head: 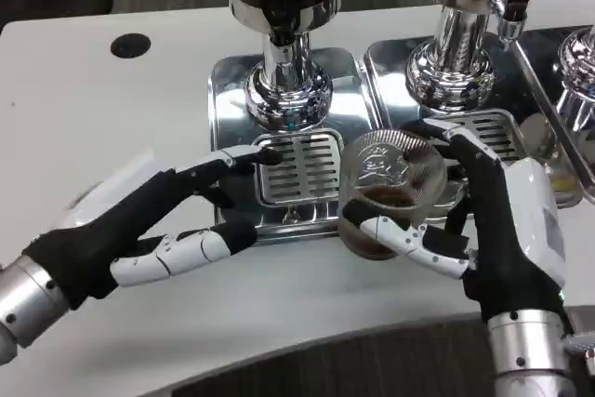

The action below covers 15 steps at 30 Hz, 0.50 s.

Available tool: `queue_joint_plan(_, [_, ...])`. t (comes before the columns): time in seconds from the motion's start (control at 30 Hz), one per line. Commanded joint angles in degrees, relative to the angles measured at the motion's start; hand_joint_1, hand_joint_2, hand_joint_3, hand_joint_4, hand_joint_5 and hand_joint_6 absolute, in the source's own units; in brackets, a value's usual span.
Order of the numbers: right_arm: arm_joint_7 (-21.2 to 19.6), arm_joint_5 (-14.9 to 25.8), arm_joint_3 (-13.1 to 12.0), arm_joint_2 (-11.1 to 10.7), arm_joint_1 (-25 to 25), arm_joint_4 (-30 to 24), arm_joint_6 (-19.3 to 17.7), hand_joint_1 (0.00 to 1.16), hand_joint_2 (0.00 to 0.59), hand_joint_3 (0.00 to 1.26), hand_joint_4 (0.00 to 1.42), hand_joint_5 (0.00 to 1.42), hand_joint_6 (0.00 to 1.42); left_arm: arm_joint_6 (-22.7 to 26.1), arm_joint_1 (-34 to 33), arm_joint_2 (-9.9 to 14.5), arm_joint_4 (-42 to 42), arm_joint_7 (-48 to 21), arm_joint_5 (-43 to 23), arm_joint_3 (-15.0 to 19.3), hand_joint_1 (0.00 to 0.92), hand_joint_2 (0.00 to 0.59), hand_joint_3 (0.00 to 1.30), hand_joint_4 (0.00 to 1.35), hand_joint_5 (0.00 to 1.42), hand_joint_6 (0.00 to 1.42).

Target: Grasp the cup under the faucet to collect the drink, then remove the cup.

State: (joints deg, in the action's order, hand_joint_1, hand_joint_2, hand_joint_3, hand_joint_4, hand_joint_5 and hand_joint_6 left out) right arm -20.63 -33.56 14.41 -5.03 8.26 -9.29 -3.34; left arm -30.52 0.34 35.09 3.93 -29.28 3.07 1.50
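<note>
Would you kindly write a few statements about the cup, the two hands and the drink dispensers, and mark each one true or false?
1. The right hand holds the clear plastic cup. True.
2. The cup stands upright under the left dispenser's faucet. False: it is tilted, held in front of the drip trays between the two dispensers.
3. The cup has some dark drink in it. True.
4. The left hand grips the cup too. False: it holds nothing, fingers spread toward the left drip tray.
5. The table is black. False: it is white.
</note>
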Motion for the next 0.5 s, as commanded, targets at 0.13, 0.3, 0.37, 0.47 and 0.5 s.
queue_joint_plan(0.13, [-0.4,0.6,-0.3,0.4,-1.6,-0.7,-2.6,0.72,0.224,0.53,0.61,0.85,1.18,0.7,0.3,-0.1,-0.1,0.8,1.2,0.0,0.0,0.124,0.19,0.11,0.15,0.37])
queue_joint_plan(0.3, [-0.4,0.8,-0.5,0.3,-1.9,-0.5,-2.7,0.73,0.225,0.53,0.61,0.85,1.18,0.6,0.2,-0.1,0.0,0.9,1.2,0.0,0.0,0.124,0.19,0.11,0.15,0.37])
queue_joint_plan(0.37, [-0.4,0.9,-0.6,0.3,-2.0,-0.4,-2.9,0.73,0.226,0.53,0.61,0.85,1.18,0.6,0.2,-0.1,0.0,0.9,1.2,0.1,0.0,0.124,0.19,0.11,0.15,0.37])
queue_joint_plan(0.47, [-0.3,1.1,-0.6,0.3,-2.2,-0.2,-3.0,0.73,0.227,0.53,0.61,0.85,1.18,0.8,0.2,-0.1,0.1,1.1,1.2,0.2,0.0,0.124,0.19,0.11,0.15,0.37])
queue_joint_plan(0.5, [-0.3,1.2,-0.6,0.3,-2.2,-0.2,-3.0,0.73,0.228,0.53,0.62,0.85,1.18,0.9,0.2,-0.1,0.1,1.1,1.1,0.3,0.0,0.124,0.19,0.11,0.15,0.37])
